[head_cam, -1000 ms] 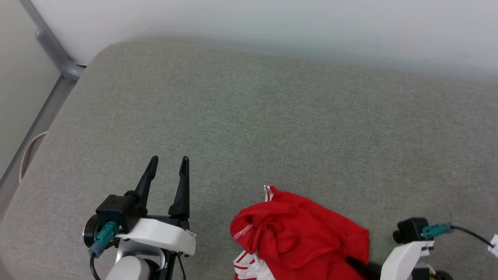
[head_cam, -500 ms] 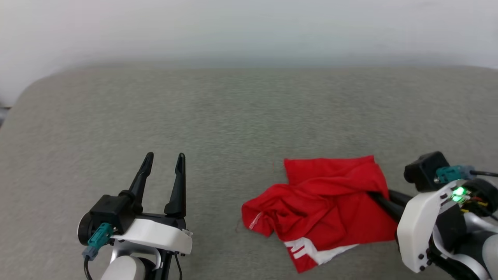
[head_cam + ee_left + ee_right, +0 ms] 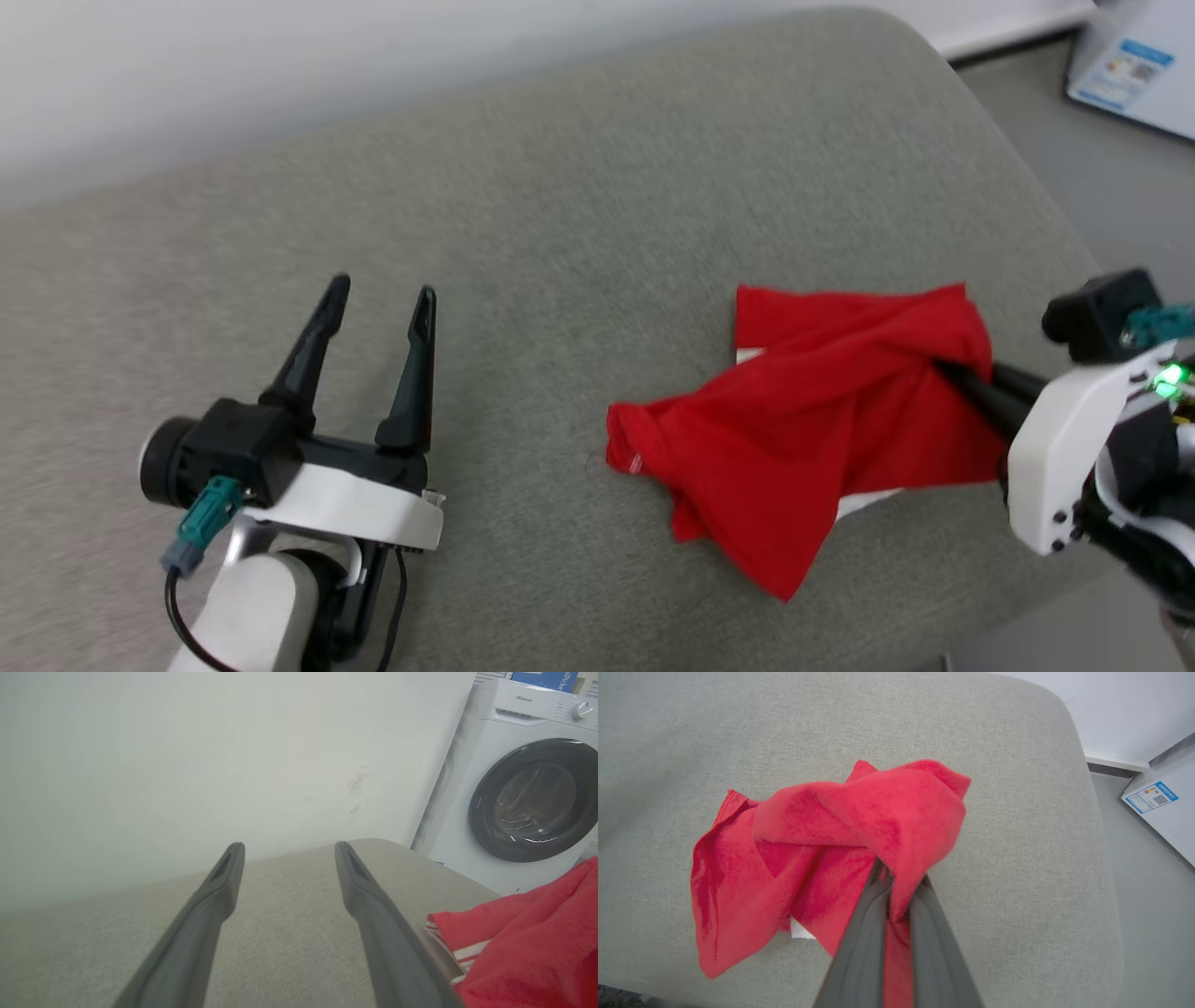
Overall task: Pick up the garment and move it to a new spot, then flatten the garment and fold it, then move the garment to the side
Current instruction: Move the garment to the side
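Observation:
The garment (image 3: pixel 812 420) is a crumpled red shirt, bunched and hanging above the grey cushion near its right end. My right gripper (image 3: pixel 948 373) is shut on the garment's right side, its dark fingers buried in the fabric; the right wrist view shows red cloth (image 3: pixel 859 826) draped over the closed fingers (image 3: pixel 873 933). A bit of white sleeve peeks out underneath (image 3: pixel 864 504). My left gripper (image 3: pixel 381 291) stands open and empty over the cushion's left part, well left of the garment. In the left wrist view the garment (image 3: pixel 532 947) lies at the lower right, beside the right finger (image 3: pixel 373 924).
The grey cushion (image 3: pixel 579 215) has a rounded right end, with grey floor (image 3: pixel 1111 177) beyond it. A white washing machine (image 3: pixel 528 793) stands past that end. A white wall (image 3: pixel 233 65) runs behind the cushion. The washing machine has a blue label (image 3: pixel 1153 798) near the floor.
The camera has swung to the right. My right gripper has lifted the garment and carried it toward the cushion's right end. The left gripper stays open.

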### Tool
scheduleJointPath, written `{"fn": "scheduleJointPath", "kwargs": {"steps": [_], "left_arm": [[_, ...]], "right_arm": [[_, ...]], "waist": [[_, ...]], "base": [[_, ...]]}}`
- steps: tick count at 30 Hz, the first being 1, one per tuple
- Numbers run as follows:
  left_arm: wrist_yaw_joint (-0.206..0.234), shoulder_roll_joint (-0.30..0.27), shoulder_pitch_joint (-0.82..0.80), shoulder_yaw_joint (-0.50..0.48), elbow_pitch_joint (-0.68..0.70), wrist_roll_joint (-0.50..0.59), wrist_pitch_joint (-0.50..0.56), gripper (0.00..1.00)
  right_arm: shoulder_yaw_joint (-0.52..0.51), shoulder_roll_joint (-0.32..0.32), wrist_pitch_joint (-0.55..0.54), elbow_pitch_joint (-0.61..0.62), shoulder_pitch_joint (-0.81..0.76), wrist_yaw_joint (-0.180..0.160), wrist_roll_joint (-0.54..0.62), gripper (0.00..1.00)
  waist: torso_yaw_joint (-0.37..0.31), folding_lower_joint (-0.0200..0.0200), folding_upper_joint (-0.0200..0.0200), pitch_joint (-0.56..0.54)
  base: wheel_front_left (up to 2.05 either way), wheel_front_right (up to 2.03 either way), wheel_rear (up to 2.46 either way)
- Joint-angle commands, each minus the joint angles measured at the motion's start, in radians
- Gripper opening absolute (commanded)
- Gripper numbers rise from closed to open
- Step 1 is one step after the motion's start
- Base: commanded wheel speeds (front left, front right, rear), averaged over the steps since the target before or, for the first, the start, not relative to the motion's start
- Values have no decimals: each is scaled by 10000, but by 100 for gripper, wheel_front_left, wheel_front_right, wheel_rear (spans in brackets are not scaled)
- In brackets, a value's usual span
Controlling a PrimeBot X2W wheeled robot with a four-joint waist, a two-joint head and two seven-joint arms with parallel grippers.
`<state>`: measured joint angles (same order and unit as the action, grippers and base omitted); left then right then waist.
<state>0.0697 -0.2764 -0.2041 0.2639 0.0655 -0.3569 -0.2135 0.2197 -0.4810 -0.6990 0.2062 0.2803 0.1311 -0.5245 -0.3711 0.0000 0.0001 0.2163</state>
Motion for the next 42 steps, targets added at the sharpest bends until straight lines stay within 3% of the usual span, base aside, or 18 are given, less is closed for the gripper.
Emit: {"fn": "scheduleJointPath", "kwargs": {"steps": [1,7,18,25,26,27,28,36,42], "left_arm": [[-29,-205,-318,37,206,144,198,100],[-242,-576,-1226,295,1067,528,840,100],[-596,-874,-2766,786,2444,1105,1773,100],[-629,-891,-3237,984,2839,1281,2036,100],[-629,-883,-3274,1009,2851,1303,2048,100],[-635,-870,-3315,1033,2844,1320,2065,100],[-638,-865,-3362,1056,2831,1347,2060,100],[-518,-678,-3096,1181,2347,1185,1692,100],[-256,-378,-2377,1158,1558,887,1057,100]], "right_arm": [[-78,-32,320,-414,567,-9,-165,0],[-738,-397,1464,-2491,1840,-12,-434,0],[-2090,-1686,2955,-6204,3739,-12,-194,0],[-2982,-1502,4283,-7812,4755,-14,336,0],[-3098,-1429,4376,-8054,4860,-14,429,6],[-3161,-1392,4482,-8288,4929,-12,604,25],[-3314,-1332,4670,-8519,5037,-14,698,100],[-4558,-1137,6290,-10117,5321,-14,1883,100],[-4929,-1007,7727,-9923,4623,-14,2393,100]], "waist": [[-1156,0,-1,1517],[-1100,0,-1,2919],[-126,0,-1,4911],[89,0,-1,5408],[109,0,-1,5415],[132,0,-1,5412],[152,0,-1,5397],[410,0,-1,4632],[829,0,-1,3346]], "base": [[0,0,0],[0,0,0],[0,0,0],[0,0,0],[0,0,0],[0,0,0],[0,0,0],[0,0,0],[0,0,0]]}}
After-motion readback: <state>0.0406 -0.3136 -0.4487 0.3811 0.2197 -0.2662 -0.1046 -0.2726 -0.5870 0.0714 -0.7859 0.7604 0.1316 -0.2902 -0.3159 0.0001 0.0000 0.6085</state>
